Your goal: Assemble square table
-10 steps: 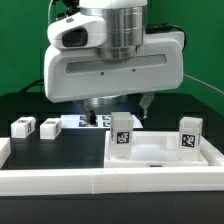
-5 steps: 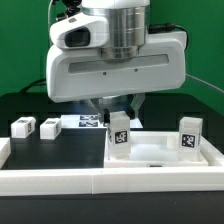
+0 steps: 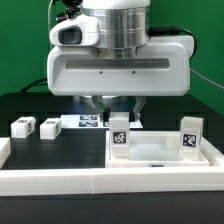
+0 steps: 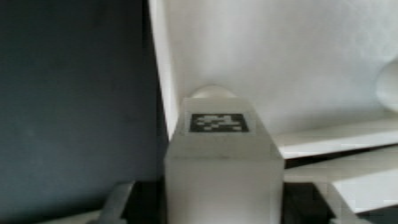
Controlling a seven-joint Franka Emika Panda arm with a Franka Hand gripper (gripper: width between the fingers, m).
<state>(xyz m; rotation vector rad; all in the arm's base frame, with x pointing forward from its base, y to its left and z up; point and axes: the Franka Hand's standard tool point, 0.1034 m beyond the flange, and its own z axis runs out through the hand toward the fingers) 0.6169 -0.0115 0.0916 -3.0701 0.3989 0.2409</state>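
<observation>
— Hand [image 3: 120, 108] state, please?
— Clamped on a leg [image 3: 120, 133], as I read it. In the wrist view the fingers [image 4: 134, 205] sit tight against both flanks of that block, and I can see its tag.
— Where is that leg?
— Upright at the tabletop's [image 3: 165, 158] near corner, on the exterior view's left. A second leg [image 3: 190, 133] stands at the near corner on the exterior view's right.
— And further out?
— I see a third leg [image 3: 22, 127] and a fourth leg [image 3: 49, 127] lying on the black worktop [image 3: 70, 145], well to the left. The marker board [image 3: 85, 122] is between them and the hand. The white border wall [image 3: 55, 182] runs along the near edge.
</observation>
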